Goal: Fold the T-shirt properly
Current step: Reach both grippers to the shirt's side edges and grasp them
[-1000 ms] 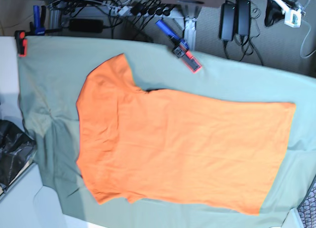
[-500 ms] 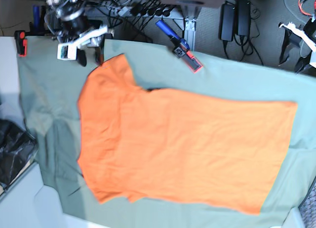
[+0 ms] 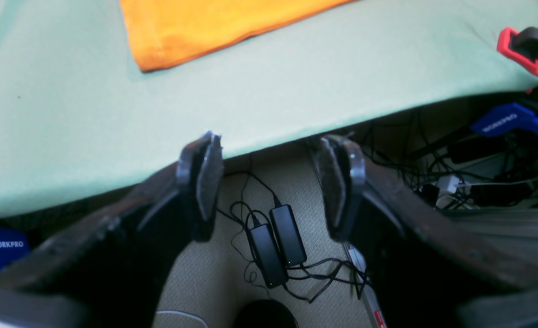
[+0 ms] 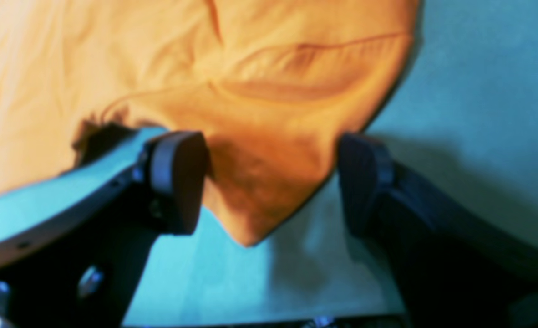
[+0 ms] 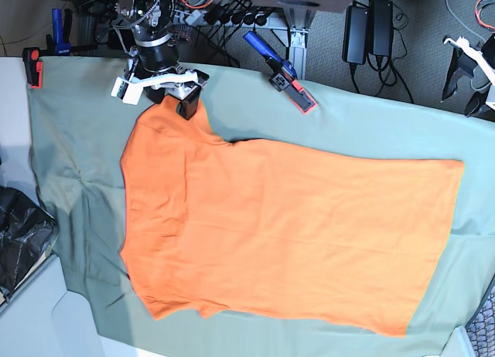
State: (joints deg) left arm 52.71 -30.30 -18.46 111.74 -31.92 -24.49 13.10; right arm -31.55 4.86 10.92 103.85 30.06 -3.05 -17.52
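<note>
The orange T-shirt lies flat on the sage-green cloth sheet, sleeve end at the left, hem at the right. My right gripper hangs over the upper sleeve tip. In the right wrist view that gripper is open, its fingers straddling the sleeve corner of the T-shirt. My left gripper is off the table's far right edge. In the left wrist view it stands open and empty over the floor, with a corner of the T-shirt far ahead.
A blue-and-red clamp grips the sheet's back edge, and a red clamp holds the left corner. Power adapters and cables lie on the floor behind. A black bag sits at the left.
My right arm came in from the upper left and moved down to the sleeve tip, jaws opening. My left arm rose a little at the right edge and opened.
</note>
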